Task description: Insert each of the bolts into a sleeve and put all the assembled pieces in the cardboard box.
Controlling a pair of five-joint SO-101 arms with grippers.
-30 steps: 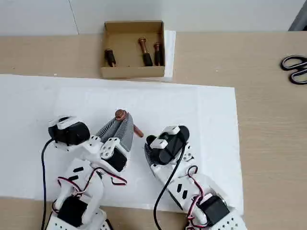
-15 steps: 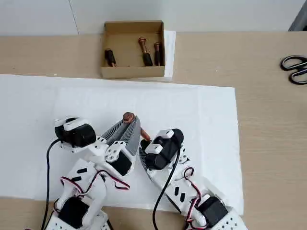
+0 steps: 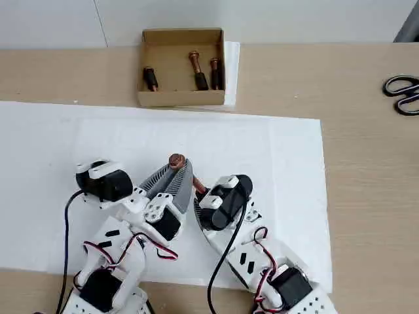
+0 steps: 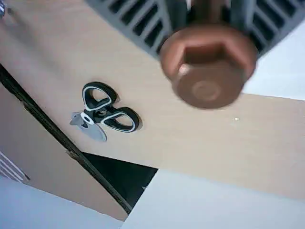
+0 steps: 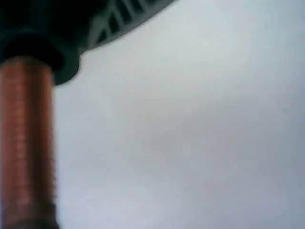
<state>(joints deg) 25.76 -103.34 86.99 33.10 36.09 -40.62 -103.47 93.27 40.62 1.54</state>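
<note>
Right arm has swung left and the left one has edged right. Left gripper (image 3: 178,171) is clamped on the copper-coloured hex-head steel bolt (image 3: 175,160), near-centre, well short of the brown cardboard box (image 3: 180,99). Right gripper (image 3: 199,204) is just right of the shank; can't tell its state. The bolt looks rigid, dense and slick: hold it under the head, threads free.

Light wooden table (image 3: 366,170), edge to edge across the high view. Over its lower left and middle, a large white sheet (image 3: 275,157), flat, stopping short of the right side. Beyond the sheet's far edge, upper centre-left, an open cardboard box (image 3: 180,99), with a white pad (image 3: 232,65) sticking out along its right side. At the right edge, upper part, black-handled scissors (image 3: 400,93) on bare wood.
</note>
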